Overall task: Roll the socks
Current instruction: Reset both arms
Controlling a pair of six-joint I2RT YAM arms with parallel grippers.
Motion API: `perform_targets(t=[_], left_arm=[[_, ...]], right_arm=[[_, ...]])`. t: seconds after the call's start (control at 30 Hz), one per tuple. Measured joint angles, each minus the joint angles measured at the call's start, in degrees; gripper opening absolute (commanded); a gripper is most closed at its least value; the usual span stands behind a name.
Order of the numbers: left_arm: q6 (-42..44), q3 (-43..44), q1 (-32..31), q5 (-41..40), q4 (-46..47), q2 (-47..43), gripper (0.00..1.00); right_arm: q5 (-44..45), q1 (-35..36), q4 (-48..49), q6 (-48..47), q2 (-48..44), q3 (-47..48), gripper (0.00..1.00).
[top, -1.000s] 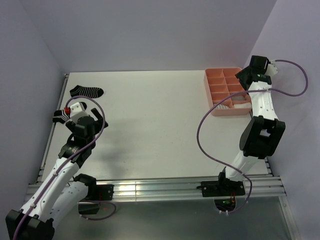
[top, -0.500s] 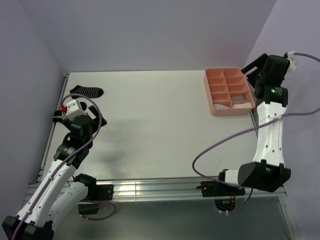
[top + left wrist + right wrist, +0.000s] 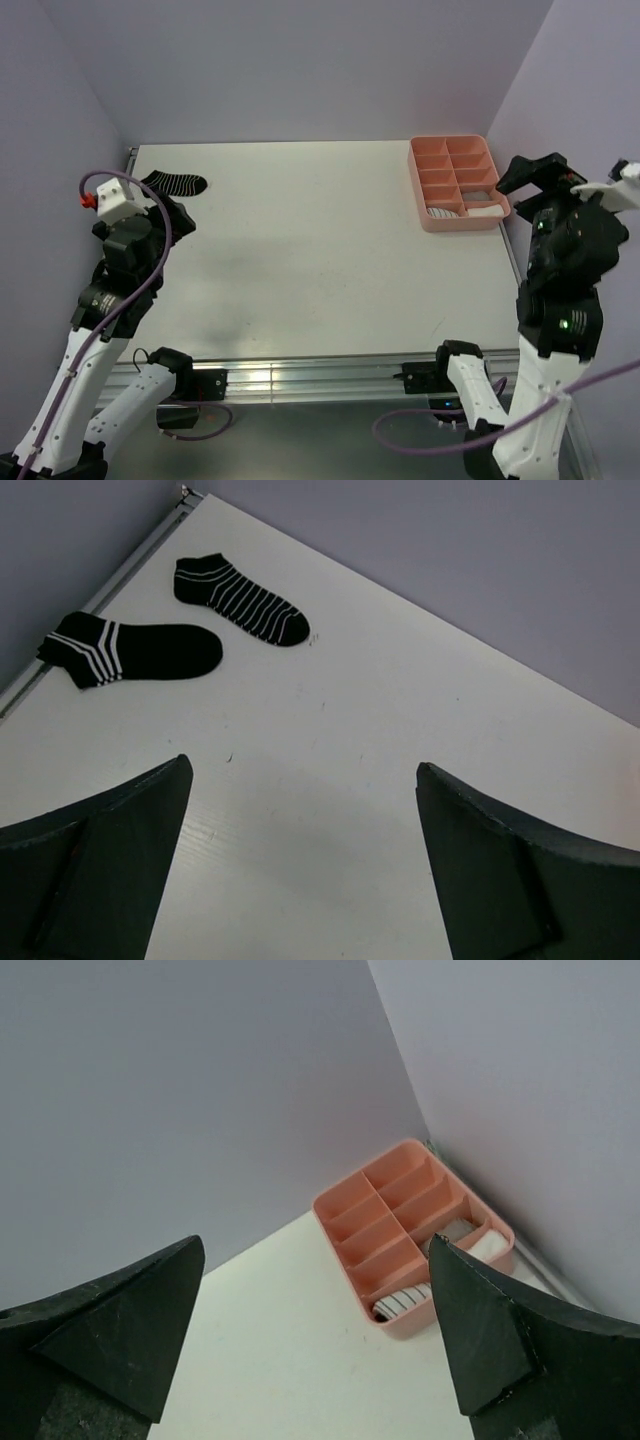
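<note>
— Now, stock on the tabletop (image 3: pixel 400 730)?
— Striped black sock (image 3: pixel 240 602); black sock with striped cuff (image 3: pixel 135 650). Far-left corner, lying flat, just beside each other. Judged soft, light, limp; best pinched at the cuff.
— Fingers?
— Left fingers (image 3: pixel 100 860), right fingers (image 3: pixel 100 1340): spread wide, empty.

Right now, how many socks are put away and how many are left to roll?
Done: three bundles sit in the pink tray, a striped one, a greyish one and a white one. In hand: nothing; the left gripper and right gripper are open and empty. Left: the all-striped black sock and the stripe-cuffed black sock lie flat, unrolled, on the table.
</note>
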Motion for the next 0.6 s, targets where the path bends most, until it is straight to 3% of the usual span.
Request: perform_targets(t=[0.23,0.6], left_arm=[[2.19,8.15,-0.52,-2.62,-3.41,-0.02,1.00],[5.49,13.05,-1.92,-6.86,-4.52,-0.74,0.99]], right_arm=[[7.41,8.46,0.63,-5.84,-10.95,-2.05,0.98],[13.66,11.63,1.86,-11.89,-20.00,-7.67,0.98]])
